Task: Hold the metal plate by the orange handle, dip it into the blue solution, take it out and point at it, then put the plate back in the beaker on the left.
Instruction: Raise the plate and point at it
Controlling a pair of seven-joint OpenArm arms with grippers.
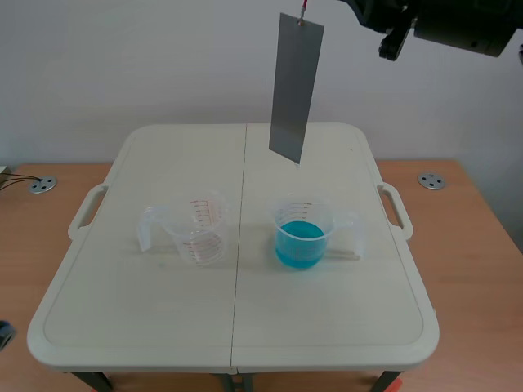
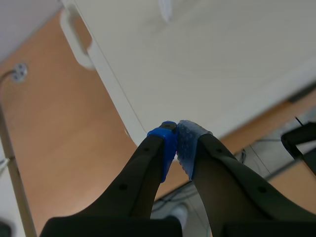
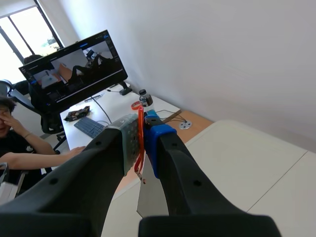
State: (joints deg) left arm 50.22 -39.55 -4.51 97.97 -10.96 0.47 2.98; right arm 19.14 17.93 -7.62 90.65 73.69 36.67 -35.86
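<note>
One metal plate [image 1: 296,86], lower edge clear of blue solution [image 1: 299,237] | right gripper [image 3: 143,131] pinches orange handle [image 3: 140,116] | left gripper [image 2: 177,140] closed, empty

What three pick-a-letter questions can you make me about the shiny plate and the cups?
1. Where is the metal plate? A) in the left beaker B) hanging in the air C) flat on the table
2. What colour is the liquid in the right beaker? A) blue B) red C) yellow
3. How is the left gripper? A) wide open B) shut on nothing C) holding a cup
Answers: 1 B, it dangles from the orange handle pinched in the right gripper; 2 A, it is blue; 3 B, its pads meet with nothing between.
</note>
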